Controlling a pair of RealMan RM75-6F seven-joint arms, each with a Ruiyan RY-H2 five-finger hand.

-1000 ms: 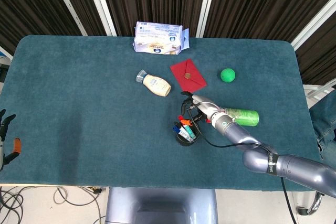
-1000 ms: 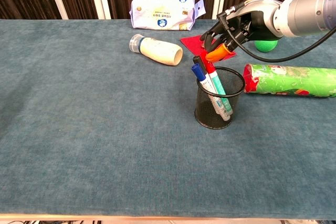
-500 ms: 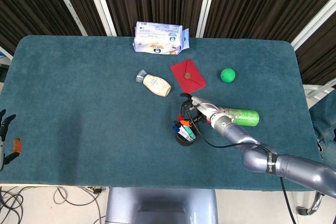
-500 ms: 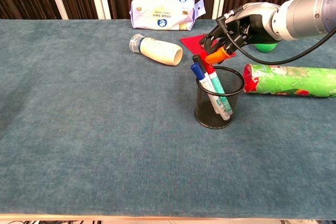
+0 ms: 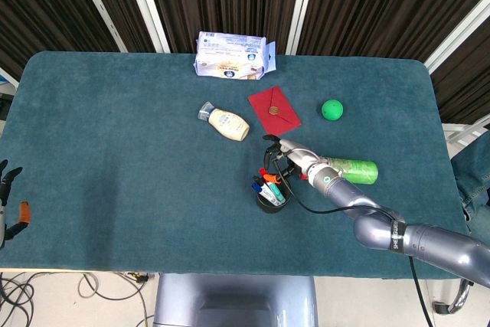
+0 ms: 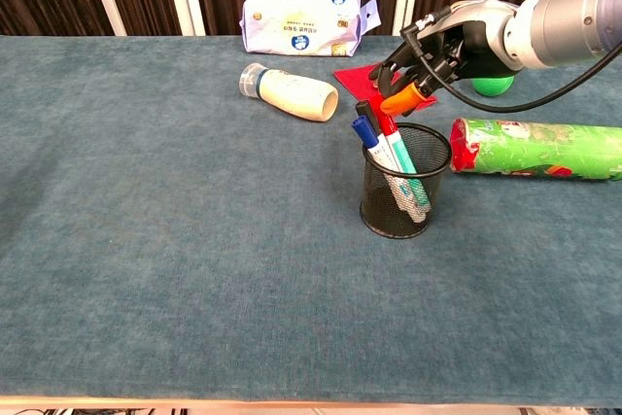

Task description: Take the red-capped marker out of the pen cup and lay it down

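The black mesh pen cup (image 6: 403,196) stands right of the table's middle and holds several markers. Among them the red-capped marker (image 6: 388,126) leans up and to the left, to the right of a blue-capped and a black-capped one. My right hand (image 6: 437,51) hangs over the cup's far rim, its orange-tipped thumb and dark fingers pinching the top of the red cap. In the head view the hand (image 5: 289,155) sits just above the cup (image 5: 268,203). My left hand (image 5: 8,197) hangs above the table's left edge, fingers apart, holding nothing.
A green tube (image 6: 544,148) lies just right of the cup. Behind the hand lie a red envelope (image 5: 274,108) and a green ball (image 5: 331,109). A cream bottle (image 6: 292,92) lies to the left, and a wipes pack (image 6: 301,18) sits at the back.
My right hand dipped slightly toward the markers, then rose a little. The markers in the cup shifted a touch to the left. The left hand stayed still.
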